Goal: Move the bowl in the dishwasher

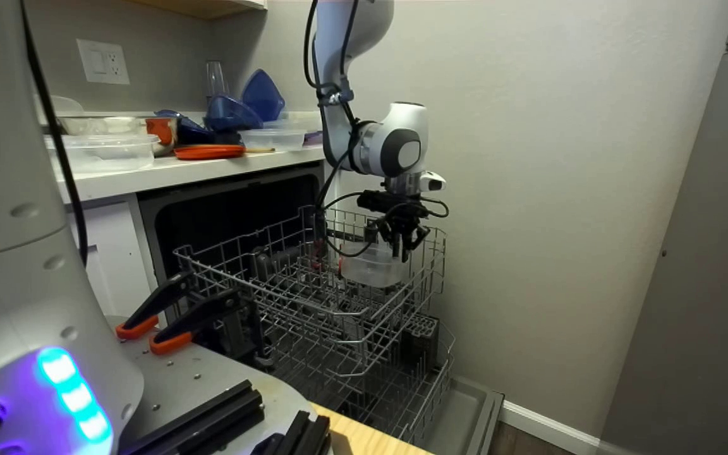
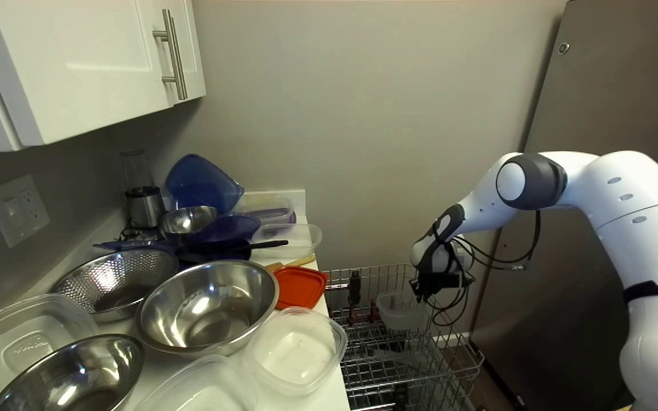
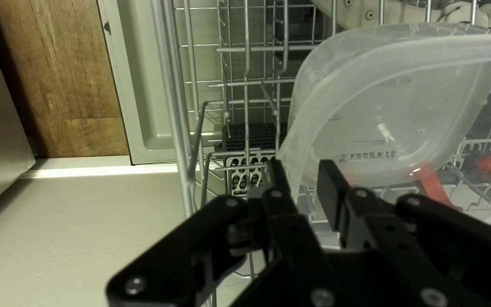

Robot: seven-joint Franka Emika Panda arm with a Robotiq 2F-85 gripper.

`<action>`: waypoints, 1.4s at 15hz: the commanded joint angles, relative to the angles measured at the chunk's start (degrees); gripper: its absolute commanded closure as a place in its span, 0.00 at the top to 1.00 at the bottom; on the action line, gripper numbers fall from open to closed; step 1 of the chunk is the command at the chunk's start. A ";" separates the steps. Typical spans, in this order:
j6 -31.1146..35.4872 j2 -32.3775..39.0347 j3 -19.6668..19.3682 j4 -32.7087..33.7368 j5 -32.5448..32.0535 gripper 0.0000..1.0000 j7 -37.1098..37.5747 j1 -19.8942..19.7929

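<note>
The bowl [image 1: 371, 270] is a pale translucent plastic container. It sits tilted in the upper wire rack [image 1: 346, 314] of the dishwasher [image 1: 228, 212], near the rack's far end. It also shows in an exterior view [image 2: 398, 313] and in the wrist view [image 3: 377, 111]. My gripper [image 1: 400, 256] points down at the bowl's wall-side edge. In the wrist view my gripper's black fingers [image 3: 301, 175] are apart, and the bowl's near rim passes through the gap between them. The gap is wider than the rim, and the fingers do not look closed on it. The bowl's underside is partly hidden by wires.
A lower rack [image 1: 339, 379] with a dark basket [image 1: 419, 341] is below. The counter [image 1: 212, 170] holds steel bowls [image 2: 209, 308], plastic containers [image 2: 297, 348], an orange lid [image 2: 300, 287] and blue items [image 2: 200, 182]. The wall [image 1: 560, 221] and grey panel [image 2: 609, 103] stand close to the arm.
</note>
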 commanded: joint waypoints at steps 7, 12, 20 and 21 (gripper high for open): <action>0.36 -3.18 -0.05 -3.27 -0.35 0.00 -0.45 -0.52; 5.91 -8.37 -4.54 -6.90 -5.57 0.00 -0.52 3.91; 13.32 -14.24 -14.15 -11.76 -18.04 0.00 -1.15 13.87; 14.31 -14.24 -17.46 -12.15 -20.32 0.00 -0.31 17.12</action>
